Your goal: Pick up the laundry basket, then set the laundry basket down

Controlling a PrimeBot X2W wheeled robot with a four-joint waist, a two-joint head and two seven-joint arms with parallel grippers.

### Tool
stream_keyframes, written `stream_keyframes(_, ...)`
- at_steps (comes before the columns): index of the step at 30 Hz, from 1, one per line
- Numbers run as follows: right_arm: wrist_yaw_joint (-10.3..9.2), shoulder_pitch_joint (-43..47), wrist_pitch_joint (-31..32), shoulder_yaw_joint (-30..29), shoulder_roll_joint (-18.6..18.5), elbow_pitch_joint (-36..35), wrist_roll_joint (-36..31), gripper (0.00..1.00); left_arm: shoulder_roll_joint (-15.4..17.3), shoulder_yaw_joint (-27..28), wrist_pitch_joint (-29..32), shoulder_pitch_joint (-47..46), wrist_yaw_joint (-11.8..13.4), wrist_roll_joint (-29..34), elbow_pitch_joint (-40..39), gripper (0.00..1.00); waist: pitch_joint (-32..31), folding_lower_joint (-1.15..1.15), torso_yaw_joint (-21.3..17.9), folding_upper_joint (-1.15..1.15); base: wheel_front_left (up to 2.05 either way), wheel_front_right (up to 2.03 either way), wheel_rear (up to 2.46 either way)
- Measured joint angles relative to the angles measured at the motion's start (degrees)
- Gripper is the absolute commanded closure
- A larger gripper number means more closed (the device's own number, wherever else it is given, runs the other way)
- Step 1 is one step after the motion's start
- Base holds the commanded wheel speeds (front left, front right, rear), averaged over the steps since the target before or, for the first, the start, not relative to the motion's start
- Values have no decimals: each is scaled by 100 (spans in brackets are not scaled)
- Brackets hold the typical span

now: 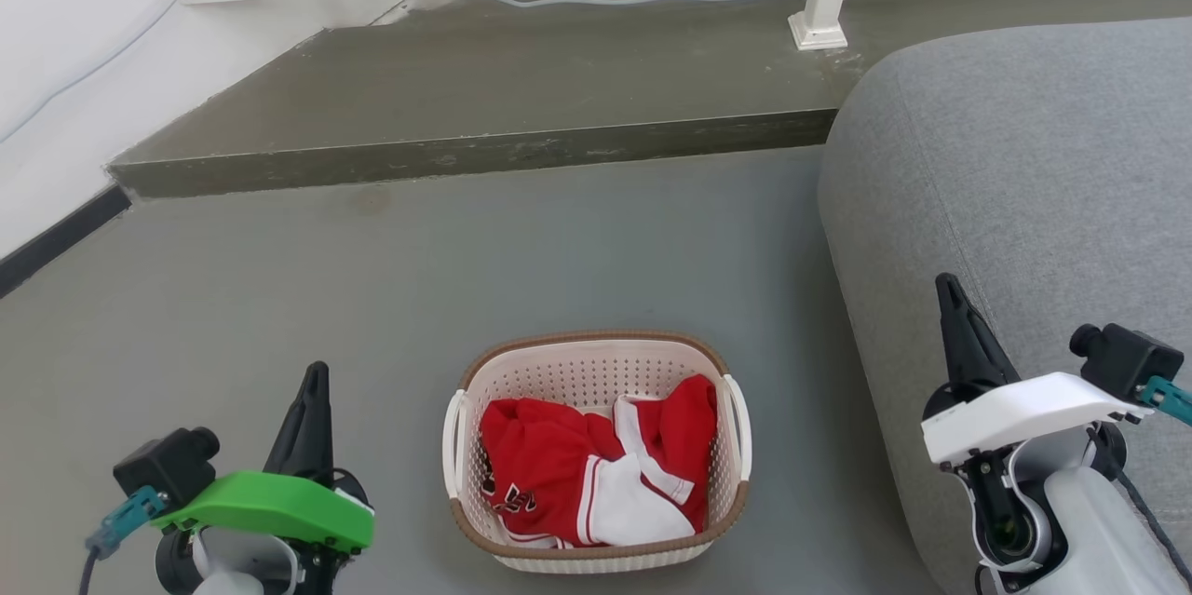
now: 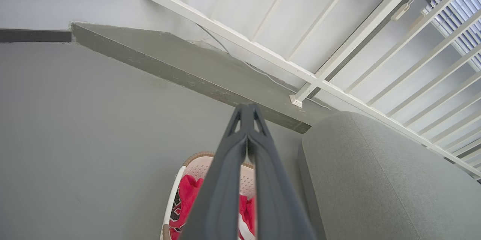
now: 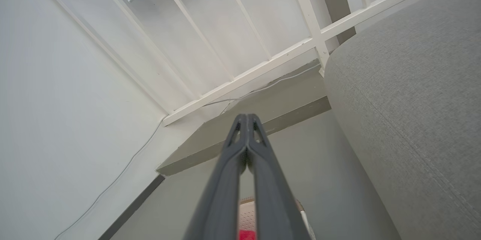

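Laundry basket [image 1: 596, 336], filled with red clothes [image 1: 549, 465], is flanked by the sofa [image 1: 1024, 185]. Left gripper [image 1: 317, 373] and right gripper [image 1: 947, 284] are seen closed, empty.

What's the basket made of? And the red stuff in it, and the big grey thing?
The basket looks like smooth cream plastic, with neat rows of punched holes; its brown rim looks woven but may be moulded plastic. The red and white clothes look like soft cloth: they crumple and fold. The grey seat looks covered in fabric with a fine weave.
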Motion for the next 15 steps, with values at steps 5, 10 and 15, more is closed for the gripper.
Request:
stream_keyframes(5,26,0,87,-107,36,15,313,100,-1,69,90,0,0,-265,12,100,-10,0,8,0,0,0,0)
stream_keyframes(10,70,0,200,-197,55,41,621,100,-3,126,191,0,-44,-566,21,100,-22,0,16,0,0,0,0)
stream_keyframes(15,118,-1,282,-302,67,66,926,100,-5,215,279,-1,-45,-866,27,100,-32,0,24,0,0,0,0)
